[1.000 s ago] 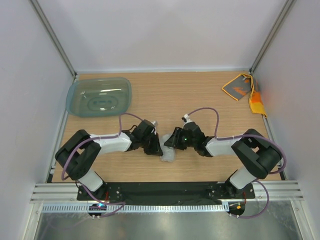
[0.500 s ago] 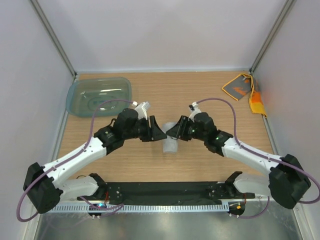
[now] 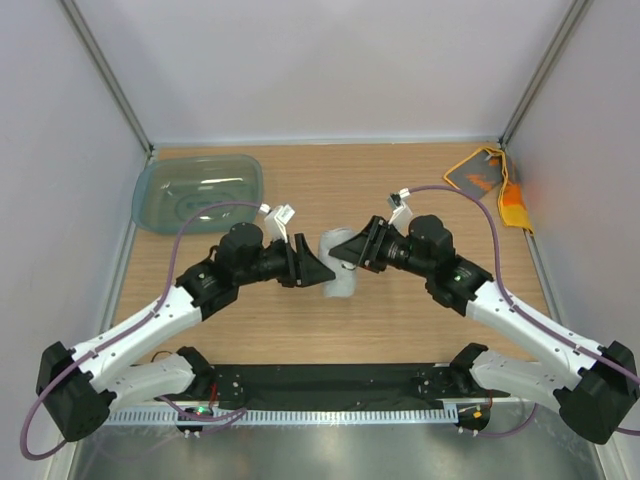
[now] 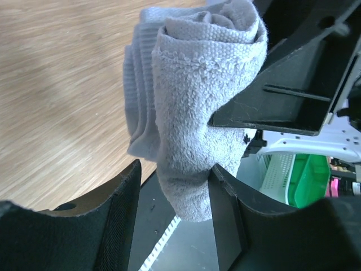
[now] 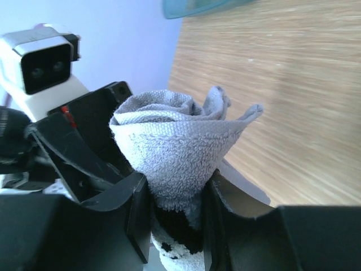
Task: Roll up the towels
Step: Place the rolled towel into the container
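Note:
The light grey towel (image 3: 337, 275) is a short roll held off the table by my right gripper. My right gripper (image 3: 347, 253) is shut on one end of it; the right wrist view shows the cloth (image 5: 175, 141) pinched between the fingers (image 5: 176, 180). My left gripper (image 3: 316, 270) is opening round the other end; in the left wrist view the roll (image 4: 192, 113) hangs between the fingers (image 4: 176, 169), with the right-hand finger pressed on the cloth. The orange towel with a grey face (image 3: 483, 178) lies crumpled at the far right corner.
A translucent teal plastic tub (image 3: 198, 192) stands at the far left of the wooden table (image 3: 400, 190). White walls close in the back and both sides. A black base rail (image 3: 330, 385) runs along the near edge.
Both arms have stretched out and carried the grey roll up off the table near the front edge, toward the middle of the table. The orange towel and tub have not moved.

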Motion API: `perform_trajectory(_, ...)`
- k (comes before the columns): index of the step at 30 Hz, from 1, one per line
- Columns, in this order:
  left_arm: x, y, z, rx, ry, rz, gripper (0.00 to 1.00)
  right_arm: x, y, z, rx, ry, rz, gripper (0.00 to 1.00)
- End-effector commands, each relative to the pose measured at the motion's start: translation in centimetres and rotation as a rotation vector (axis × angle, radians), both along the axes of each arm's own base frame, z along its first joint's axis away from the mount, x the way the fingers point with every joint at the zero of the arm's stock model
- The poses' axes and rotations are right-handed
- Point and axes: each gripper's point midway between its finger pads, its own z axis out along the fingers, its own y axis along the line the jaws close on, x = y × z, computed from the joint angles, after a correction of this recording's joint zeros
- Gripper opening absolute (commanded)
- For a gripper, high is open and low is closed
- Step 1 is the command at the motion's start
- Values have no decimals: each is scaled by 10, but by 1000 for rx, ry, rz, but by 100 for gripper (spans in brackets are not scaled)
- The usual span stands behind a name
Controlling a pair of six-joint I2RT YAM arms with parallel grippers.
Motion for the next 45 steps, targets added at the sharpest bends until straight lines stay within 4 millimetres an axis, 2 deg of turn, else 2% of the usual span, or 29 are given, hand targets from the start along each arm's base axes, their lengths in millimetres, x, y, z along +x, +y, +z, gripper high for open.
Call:
perform_trajectory(1,-2,-1,20,-76,-63,-16,53,-20,17,58,225,-43,121,22)
perform_trajectory(9,-9,6,31,-103,-113,-22,55,-37,33,85,395,26,259,24)
perform_trajectory(14,-11,9,31,-98,-126,-24,56,-40,34,102,456,40,278,25)
perform_trajectory(15,-11,10,30,-94,-124,-21,56,-42,34,112,484,32,288,24)
perform_trajectory(18,-8,16,29,-60,-138,6,56,-45,34,124,496,23,310,25)
perform_trajectory(20,0,29,21,20,-148,72,56,-47,34,125,494,29,323,25)
perform_trajectory(21,3,34,28,37,-168,99,56,-48,34,130,501,22,329,25)
perform_trajectory(22,7,40,27,70,-172,132,56,-49,34,131,510,36,335,25)
perform_trajectory(23,12,51,19,131,-166,183,56,-50,34,134,523,30,341,25)
perform_trajectory(28,18,71,18,178,-221,255,57,-53,36,142,574,54,374,26)
perform_trajectory(32,14,73,23,135,-259,259,59,-56,39,146,613,78,410,27)
perform_trajectory(35,12,76,32,98,-305,265,67,-58,41,151,665,103,442,27)
perform_trajectory(36,12,77,34,90,-316,265,72,-62,41,157,696,109,464,27)
perform_trajectory(37,12,76,38,79,-331,266,74,-61,44,154,701,129,473,28)
perform_trajectory(39,12,77,41,72,-351,263,77,-65,45,159,743,137,501,28)
perform_trajectory(45,12,68,38,74,-343,227,77,-68,51,162,814,157,548,28)
